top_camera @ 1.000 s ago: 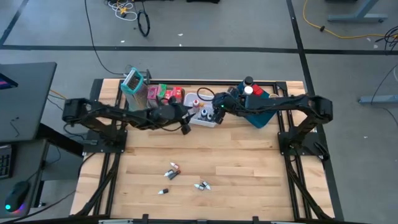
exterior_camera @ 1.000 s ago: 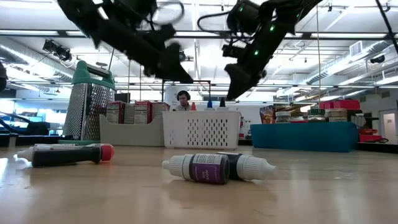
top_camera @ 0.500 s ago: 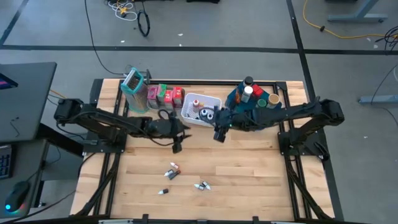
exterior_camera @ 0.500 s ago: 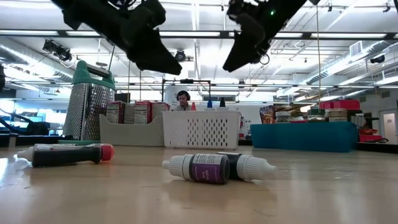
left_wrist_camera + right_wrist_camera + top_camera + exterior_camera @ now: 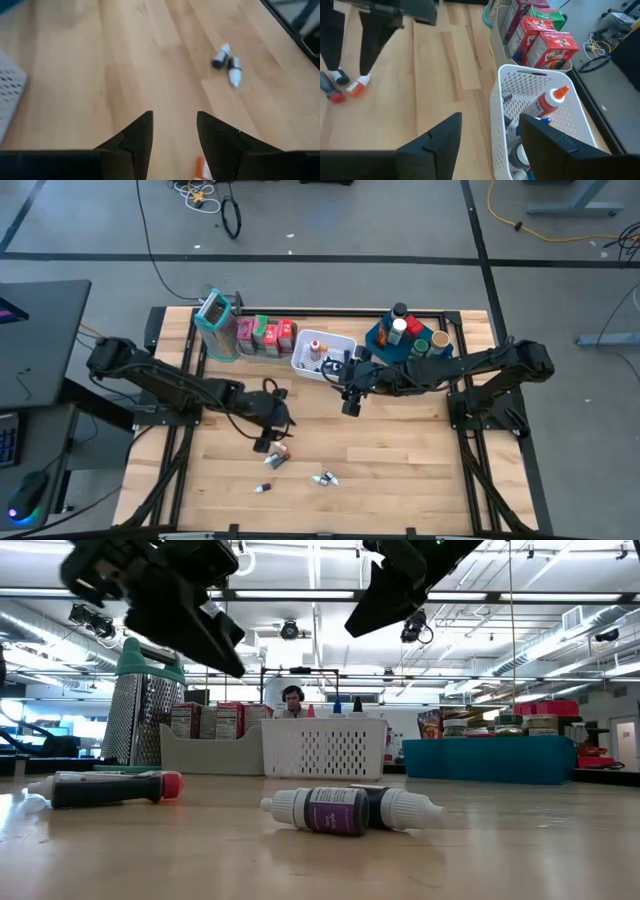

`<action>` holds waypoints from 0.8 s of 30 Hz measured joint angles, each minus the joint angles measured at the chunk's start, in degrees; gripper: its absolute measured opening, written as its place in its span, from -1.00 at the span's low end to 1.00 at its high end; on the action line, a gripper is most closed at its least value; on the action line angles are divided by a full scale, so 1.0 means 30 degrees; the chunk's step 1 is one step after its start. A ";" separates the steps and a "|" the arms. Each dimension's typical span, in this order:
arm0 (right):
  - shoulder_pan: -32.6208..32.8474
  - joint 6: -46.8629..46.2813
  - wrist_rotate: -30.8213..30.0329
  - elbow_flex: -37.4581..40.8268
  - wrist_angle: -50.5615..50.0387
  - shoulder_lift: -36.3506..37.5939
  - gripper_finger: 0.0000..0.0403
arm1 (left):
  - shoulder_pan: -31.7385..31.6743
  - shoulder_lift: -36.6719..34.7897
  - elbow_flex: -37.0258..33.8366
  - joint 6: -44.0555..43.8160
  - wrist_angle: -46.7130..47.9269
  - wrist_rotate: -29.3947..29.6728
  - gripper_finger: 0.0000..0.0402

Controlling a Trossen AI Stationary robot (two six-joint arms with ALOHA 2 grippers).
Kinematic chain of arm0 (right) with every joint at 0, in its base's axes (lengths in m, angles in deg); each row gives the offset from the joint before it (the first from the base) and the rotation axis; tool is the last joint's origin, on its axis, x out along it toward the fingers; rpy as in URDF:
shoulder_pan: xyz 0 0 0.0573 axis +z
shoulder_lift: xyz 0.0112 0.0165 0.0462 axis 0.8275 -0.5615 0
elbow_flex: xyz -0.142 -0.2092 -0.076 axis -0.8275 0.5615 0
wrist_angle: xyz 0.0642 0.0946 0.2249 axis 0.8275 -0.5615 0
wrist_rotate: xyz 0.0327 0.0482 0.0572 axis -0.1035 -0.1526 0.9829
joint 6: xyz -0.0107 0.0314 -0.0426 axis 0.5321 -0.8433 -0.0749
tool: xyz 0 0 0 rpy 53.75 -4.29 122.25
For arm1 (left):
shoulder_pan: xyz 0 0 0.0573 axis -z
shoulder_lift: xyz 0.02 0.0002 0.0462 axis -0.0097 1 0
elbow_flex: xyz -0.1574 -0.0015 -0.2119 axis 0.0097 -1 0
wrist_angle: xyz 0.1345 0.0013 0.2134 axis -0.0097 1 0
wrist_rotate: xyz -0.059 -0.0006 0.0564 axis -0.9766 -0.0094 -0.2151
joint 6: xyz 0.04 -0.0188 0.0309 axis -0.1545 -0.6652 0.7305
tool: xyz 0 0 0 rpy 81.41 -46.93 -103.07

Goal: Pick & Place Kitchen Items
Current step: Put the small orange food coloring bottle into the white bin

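Left tool (image 5: 263,442) hangs over the tabletop (image 5: 400,450) at lower centre of the high view, just above the tube (image 5: 277,451) lying there; in its wrist view we see its fingers (image 5: 137,137) spread with bare wood between them, holding nothing, and an orange cap showing at the bottom edge. Right tool (image 5: 350,406) hovers near the middle of the high view, just below the white basket (image 5: 304,351); its fingers (image 5: 442,137) also stand apart and empty. We see loose items at the bottom centre of the high view: the tube, a pair of small bottles (image 5: 324,478) to its lower right, and one tiny bottle (image 5: 264,488) to its lower left. In the low view the purple-labelled bottles (image 5: 350,810) lie in the foreground and a dark tube with a red cap (image 5: 105,787) lies at left. Red, pink and green cartons (image 5: 266,332) stand in a row at upper centre-left beside the grater (image 5: 214,319). A glue bottle (image 5: 546,102) lies in the basket. Jars (image 5: 412,332) sit on the blue tray (image 5: 375,337) at upper right. A person (image 5: 293,700) sits far behind the tabletop.
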 joint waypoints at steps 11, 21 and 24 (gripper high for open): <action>0.0004 0.0197 0.0000 0.0000 0.0250 0.0000 0.03 | 0.1292 0.3354 0.0007 0.1236 0.0040 -0.0202 -0.20; 0.0004 0.0211 0.0000 0.0000 0.0326 0.0000 0.03 | 0.1256 0.4113 0.0000 0.1568 0.1060 -0.1103 -0.20; 0.0004 0.0237 0.0004 0.0000 0.0263 0.0000 0.03 | 0.1248 0.4113 0.0000 0.1572 0.1128 -0.1082 -0.20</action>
